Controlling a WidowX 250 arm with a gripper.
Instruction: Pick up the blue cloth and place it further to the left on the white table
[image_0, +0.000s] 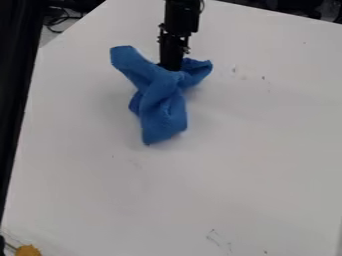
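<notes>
The blue cloth (162, 107) is held in the gripper (171, 68), bunched around its tip.

A black robot arm (182, 17) extends into view from 12 o'clock, its wrist (175, 37) nearly upright and its gripper (172, 61) angled down toward 6 o'clock, the tip hidden from sight.

Single view, slanting down over tabletop (254, 150)

Hand (172, 61): lower end hidden in blue cloth (161, 97); yellow thing (27, 251) (too partial to name) cut by bottom edge.
</notes>
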